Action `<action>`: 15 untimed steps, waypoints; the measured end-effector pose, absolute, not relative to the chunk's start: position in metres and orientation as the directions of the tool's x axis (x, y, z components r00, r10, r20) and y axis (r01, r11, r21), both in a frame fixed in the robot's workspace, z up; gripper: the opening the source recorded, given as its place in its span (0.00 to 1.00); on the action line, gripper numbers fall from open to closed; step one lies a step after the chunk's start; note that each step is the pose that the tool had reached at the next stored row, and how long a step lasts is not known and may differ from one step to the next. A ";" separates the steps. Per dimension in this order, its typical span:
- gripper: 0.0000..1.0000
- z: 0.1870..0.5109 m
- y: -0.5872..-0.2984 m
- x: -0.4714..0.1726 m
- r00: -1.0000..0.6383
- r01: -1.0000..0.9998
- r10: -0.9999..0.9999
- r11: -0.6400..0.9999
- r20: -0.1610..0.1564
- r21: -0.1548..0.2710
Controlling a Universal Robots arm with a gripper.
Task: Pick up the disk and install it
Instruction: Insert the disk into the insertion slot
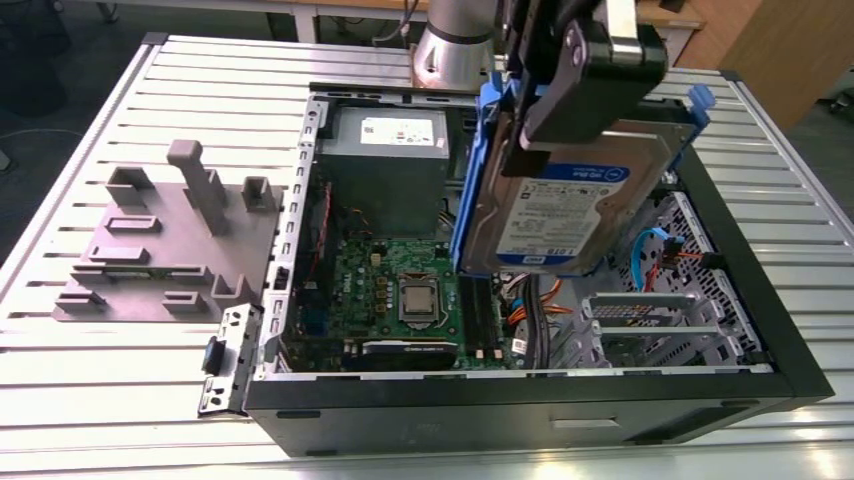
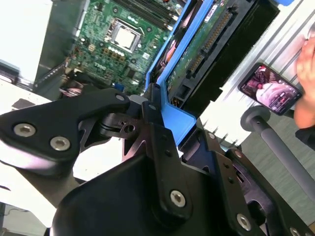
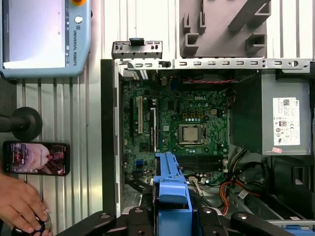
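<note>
My gripper point(image 1: 567, 115) is shut on the disk point(image 1: 561, 215), a silver-grey drive with a white-and-blue label in a blue bracket point(image 1: 470, 200). The disk hangs tilted, label facing sideways, above the open computer case point(image 1: 534, 385), over the side at the exterior view's right. In the second wrist view the black fingers point(image 2: 153, 115) clamp the blue bracket point(image 2: 172, 115), and the green motherboard point(image 2: 197, 56) shows beyond. The first wrist view has the bracket point(image 3: 172, 194) between the gripper's black links, above the motherboard point(image 3: 187, 132).
Inside the case lie the motherboard point(image 1: 400, 290), a grey power supply box point(image 1: 387, 150) and a metal drive cage point(image 1: 667, 320) with cables. A grey fixture point(image 1: 160, 240) stands beside the case. A pendant point(image 3: 39, 39), a phone point(image 3: 34, 157) and a person's hand point(image 3: 19, 201) lie alongside.
</note>
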State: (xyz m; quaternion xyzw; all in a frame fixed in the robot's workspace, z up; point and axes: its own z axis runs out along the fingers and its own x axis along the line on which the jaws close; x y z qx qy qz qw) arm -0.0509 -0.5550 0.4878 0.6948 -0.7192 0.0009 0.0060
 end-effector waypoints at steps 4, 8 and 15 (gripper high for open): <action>0.36 0.485 -0.561 -0.042 -0.035 -0.999 -0.999 0.035 0.009 0.007; 0.36 0.483 -0.562 -0.030 -0.035 -0.999 -0.999 0.035 -0.001 0.009; 0.36 0.476 -0.567 -0.018 -0.035 -0.999 -0.999 0.034 -0.010 0.010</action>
